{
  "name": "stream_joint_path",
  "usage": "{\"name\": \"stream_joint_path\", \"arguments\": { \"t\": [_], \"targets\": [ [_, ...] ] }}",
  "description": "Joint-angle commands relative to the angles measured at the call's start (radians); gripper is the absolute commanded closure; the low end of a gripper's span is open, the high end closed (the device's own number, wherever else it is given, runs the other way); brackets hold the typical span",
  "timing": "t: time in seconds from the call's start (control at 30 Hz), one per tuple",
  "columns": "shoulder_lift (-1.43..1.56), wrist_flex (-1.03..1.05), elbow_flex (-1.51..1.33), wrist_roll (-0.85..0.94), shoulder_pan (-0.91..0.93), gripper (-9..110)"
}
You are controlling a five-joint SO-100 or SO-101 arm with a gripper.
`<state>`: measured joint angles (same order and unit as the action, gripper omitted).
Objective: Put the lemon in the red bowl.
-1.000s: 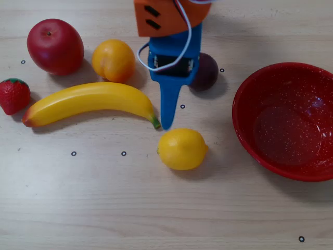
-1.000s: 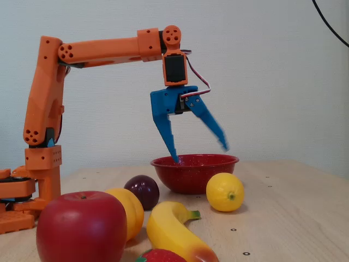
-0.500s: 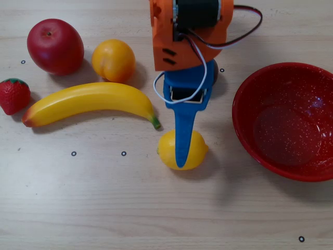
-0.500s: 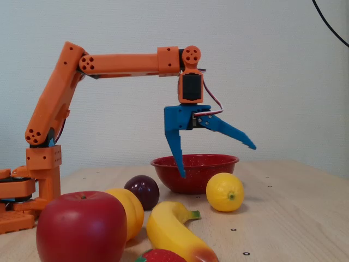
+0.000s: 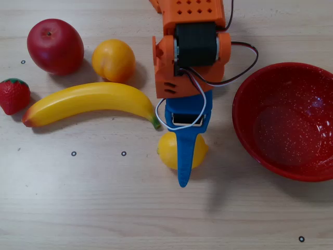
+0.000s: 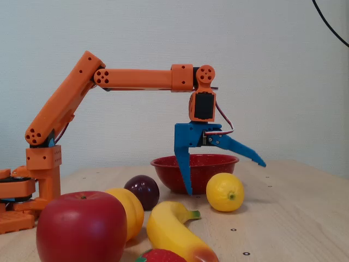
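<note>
Two blue fingers of the claw (image 6: 224, 177) were spread wide above the lemon (image 6: 224, 192), which sat on the tabletop (image 5: 104, 208) beside the red bowl (image 5: 244, 112). Ideally it'd be lowered straight down so the fruit got straddled evenly before any squeezing was done.

Orange arm stretched out level, wrist bent down — blue tool (image 6: 226, 177) spread wide, clear of the table

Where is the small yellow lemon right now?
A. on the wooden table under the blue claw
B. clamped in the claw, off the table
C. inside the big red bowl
A: in the fixed view the small yellow lemon rests on the wooden table, with the open blue gripper spread above it; the big red speckled bowl is empty.
</note>
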<state>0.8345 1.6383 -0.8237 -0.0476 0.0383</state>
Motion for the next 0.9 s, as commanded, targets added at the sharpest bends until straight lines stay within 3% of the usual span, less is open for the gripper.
{"name": "stream_joint_path", "arguments": {
  "t": [0.0,0.87],
  "targets": [
    [0.037,-0.014,0.104,-0.041,0.021,36],
    [-0.150,-0.091,0.224,-0.078,0.008,37]
  ]
}}
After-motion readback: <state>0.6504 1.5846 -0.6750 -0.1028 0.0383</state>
